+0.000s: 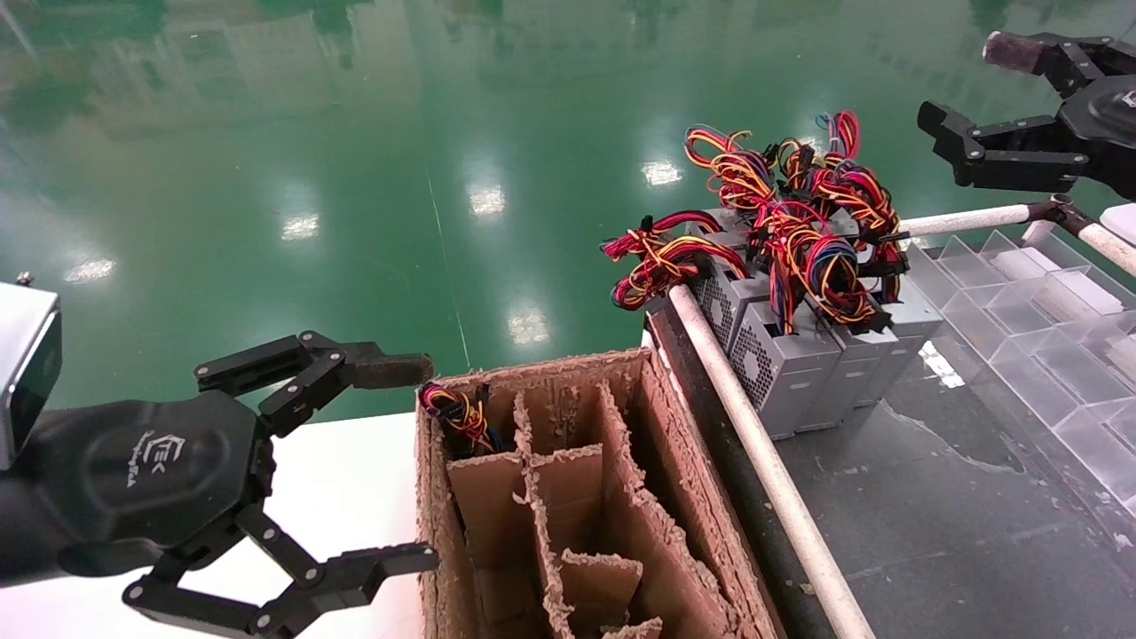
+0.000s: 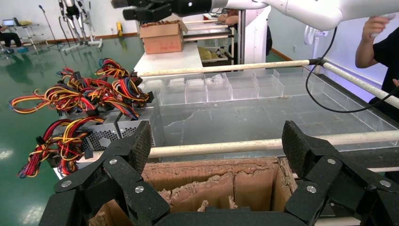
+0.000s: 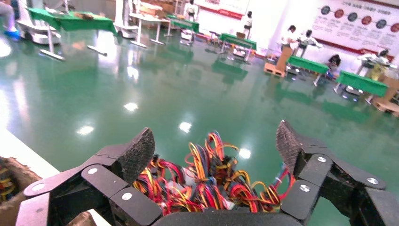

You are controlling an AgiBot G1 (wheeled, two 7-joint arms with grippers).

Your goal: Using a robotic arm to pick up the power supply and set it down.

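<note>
Several grey power supplies stand in a row on the dark bench, their red, yellow and blue wire bundles piled on top. My right gripper hovers open above and to the right of them. In the right wrist view the wires lie below its spread gripper. My left gripper is open beside the near-left wall of a divided cardboard box, holding nothing. In the left wrist view that gripper frames the box. Another wire bundle pokes from the box's far-left compartment.
A white rail runs between the cardboard box and the bench. Clear plastic bins line the bench's right side. A white table lies under my left gripper. A person stands beyond the bench.
</note>
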